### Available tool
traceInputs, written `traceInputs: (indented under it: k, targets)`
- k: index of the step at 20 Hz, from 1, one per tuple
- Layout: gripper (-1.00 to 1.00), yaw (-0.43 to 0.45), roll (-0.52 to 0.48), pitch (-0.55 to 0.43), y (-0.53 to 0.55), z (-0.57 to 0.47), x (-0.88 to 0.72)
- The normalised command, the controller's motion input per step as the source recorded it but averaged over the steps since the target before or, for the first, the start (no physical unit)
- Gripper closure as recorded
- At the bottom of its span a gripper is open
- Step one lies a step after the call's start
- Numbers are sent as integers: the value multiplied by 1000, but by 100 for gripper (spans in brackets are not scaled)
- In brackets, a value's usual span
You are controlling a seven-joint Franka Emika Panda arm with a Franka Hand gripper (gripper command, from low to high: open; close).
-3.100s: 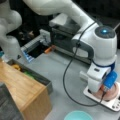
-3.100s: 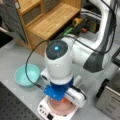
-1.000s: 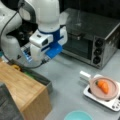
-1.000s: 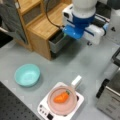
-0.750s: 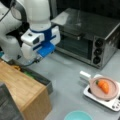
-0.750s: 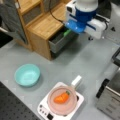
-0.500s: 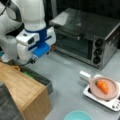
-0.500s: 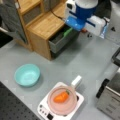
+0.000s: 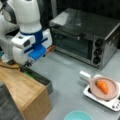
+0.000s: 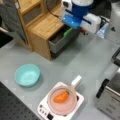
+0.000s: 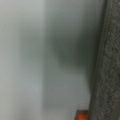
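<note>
My gripper hangs under the white and blue hand, just above the open dark drawer of the wooden cabinet. Something green lies in that drawer. Away from the arm, an orange carrot rests in a pink pan on a white hotplate. The wrist view shows only a pale grey surface, a dark grey edge on its right and a small orange patch at the bottom; no fingers show there.
A grey toaster oven stands at the back in a front view. A teal bowl sits on the grey table in front of the cabinet. The cabinet has an upper shelf. A dark perforated mat borders the table.
The arm has left the pan, where the carrot now lies, and swung across the table to the cabinet. Over the last second it crept closer over the open drawer.
</note>
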Motion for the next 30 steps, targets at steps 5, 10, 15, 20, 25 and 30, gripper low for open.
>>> traceInputs:
  k: [5,10,15,20,25,30]
  targets:
    - [-100,161,-18,-110,-163,-192,-74]
    - [-100,143,-20,-103,-224,-300,-70]
    - [-100,136,-42,-122,-231,-281,-99]
    - [-100,119,-60,-95,-131,-152,-147]
    - [-100,69,-67,-79,4,-145,-166]
    - [-100,23,-80,-79,170,-136,-155]
